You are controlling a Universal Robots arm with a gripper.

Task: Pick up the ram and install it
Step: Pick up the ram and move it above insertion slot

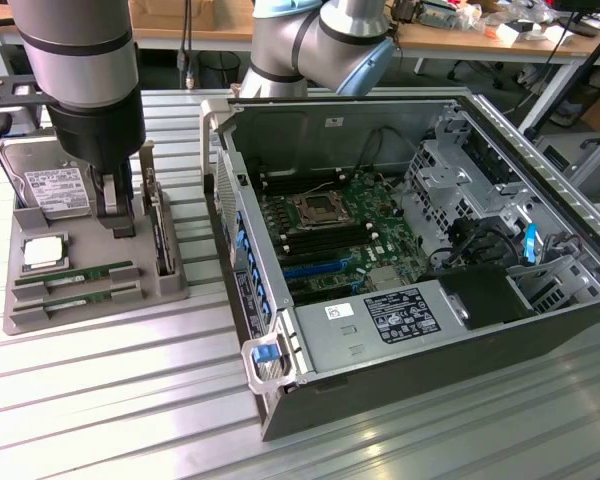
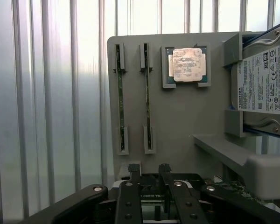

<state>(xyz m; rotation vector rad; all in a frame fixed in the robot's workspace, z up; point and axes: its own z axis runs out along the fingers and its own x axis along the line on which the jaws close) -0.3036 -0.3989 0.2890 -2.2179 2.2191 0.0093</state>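
Observation:
Two ram sticks, thin green boards, lie edge-up in parallel slots of a grey tray point(image 1: 172, 283) at the exterior view's left: one ram stick point(image 1: 75, 272) and a second point(image 1: 78, 293) nearer the front. In the wrist view the same ram sticks point(image 2: 120, 93) point(image 2: 147, 93) show as narrow dark-green lines. My gripper point(image 1: 115, 226) hangs over the middle of the tray, behind the sticks and apart from them. The gripper point(image 2: 149, 169) is open, with nothing between its black fingers.
On the tray point(image 2: 177, 121) also sit a square silver processor point(image 2: 187, 64), a hard drive point(image 2: 263, 84) and an upright green card point(image 1: 160, 232). The open computer case point(image 1: 500, 330) lies at the exterior view's right, its motherboard point(image 1: 330, 230) exposed. Everything rests on a ribbed metal table point(image 1: 130, 400).

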